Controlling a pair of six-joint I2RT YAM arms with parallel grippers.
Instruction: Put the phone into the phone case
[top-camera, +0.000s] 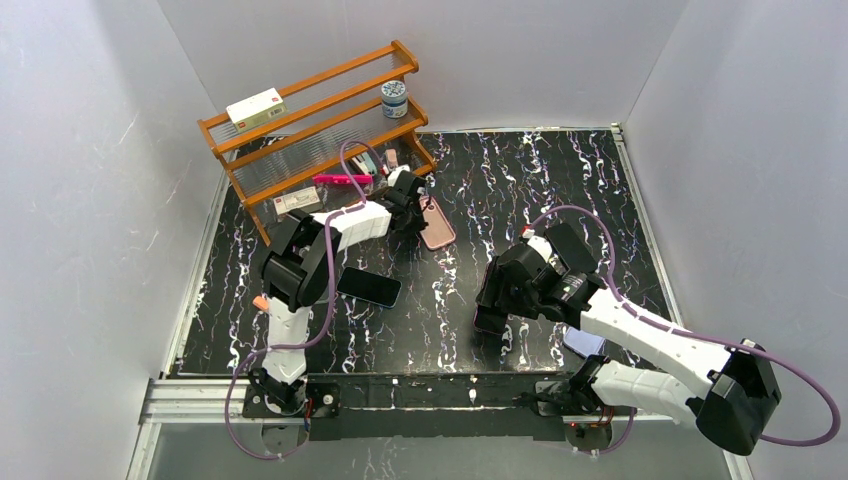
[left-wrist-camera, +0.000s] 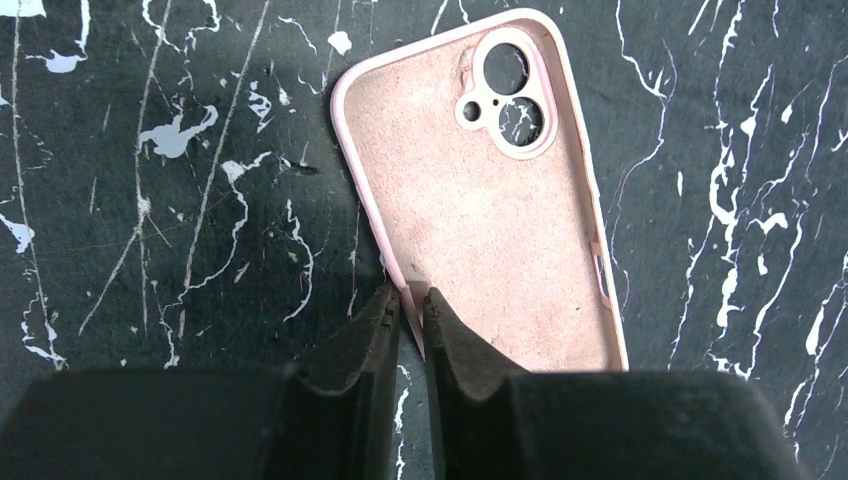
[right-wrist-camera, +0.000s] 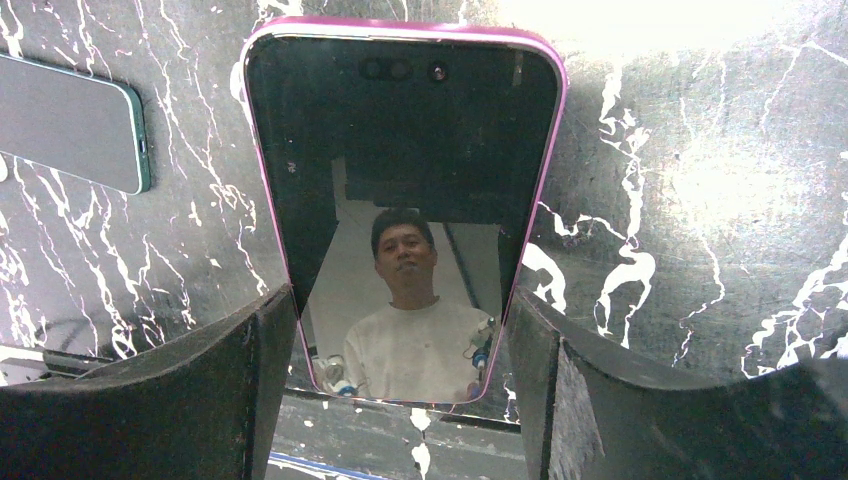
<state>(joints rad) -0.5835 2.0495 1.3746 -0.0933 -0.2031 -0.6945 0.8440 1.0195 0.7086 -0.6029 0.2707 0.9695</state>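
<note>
The pink phone case (left-wrist-camera: 490, 220) lies open side up on the black marbled table, its camera cutout at the far end; from above it (top-camera: 437, 222) sits just in front of the rack. My left gripper (left-wrist-camera: 411, 292) is shut on the case's near left rim, one finger outside and one inside. The phone (right-wrist-camera: 400, 130), dark screen with a magenta rim, faces the right wrist camera. My right gripper (right-wrist-camera: 400, 295) is shut on it across its width, a finger against each long edge, above the table's middle right (top-camera: 490, 318).
A wooden rack (top-camera: 310, 120) stands at the back left with a white box (top-camera: 255, 108) and a jar (top-camera: 394, 98) on it. A second dark phone (top-camera: 369, 286) lies near the left arm. A lilac flat item (top-camera: 583, 343) lies by the right arm.
</note>
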